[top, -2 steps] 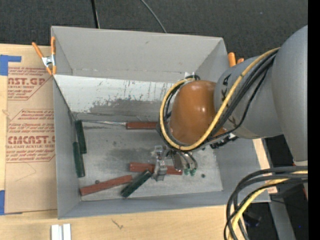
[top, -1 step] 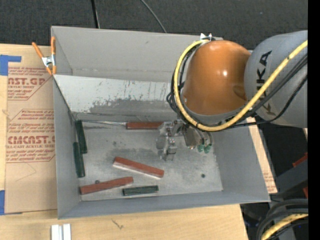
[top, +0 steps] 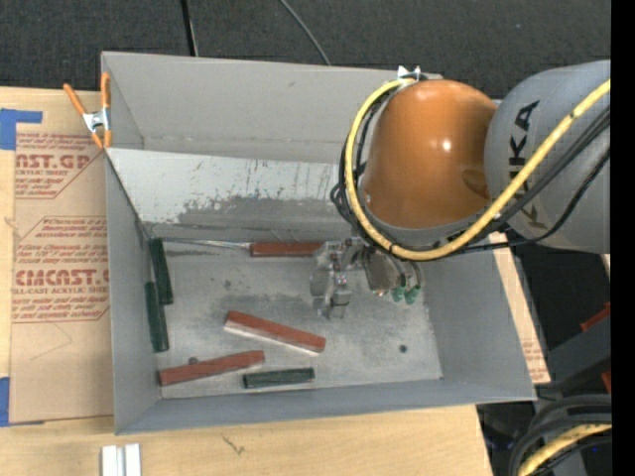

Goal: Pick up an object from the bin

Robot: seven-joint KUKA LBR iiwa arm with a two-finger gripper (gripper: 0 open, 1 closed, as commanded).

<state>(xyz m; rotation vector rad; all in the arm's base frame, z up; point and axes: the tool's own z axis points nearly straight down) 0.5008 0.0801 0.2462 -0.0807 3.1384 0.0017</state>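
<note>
The nearest thing to take, by my reckoning, is the red-brown flat bar (top: 275, 331) on the middle of the floor of the bin (top: 298, 405). It lies just off the pincer (top: 335, 300), toward the near wall and the view's left. Its long axis runs slantwise, the left end higher in the view and the right end lower and almost under the pincer. The pincer hangs low over bare floor, apart from the bar. Whether it is released or clenched I cannot tell, and nothing shows in its grasp. To take this bar it would likely have to shift along the axis toward the bar's middle and turn to close across its narrow width.

A second red-brown bar (top: 286, 249) lies along the foot of the far wall, its right end near the pincer on the other side. A third red-brown bar (top: 210, 368) lies by the near wall, toward the near-left corner.

That makes three red-brown bars. There are also three dark green bars: two (top: 159, 271) (top: 156, 317) end on end along the left wall, and one (top: 279, 376) against the near wall.
</note>
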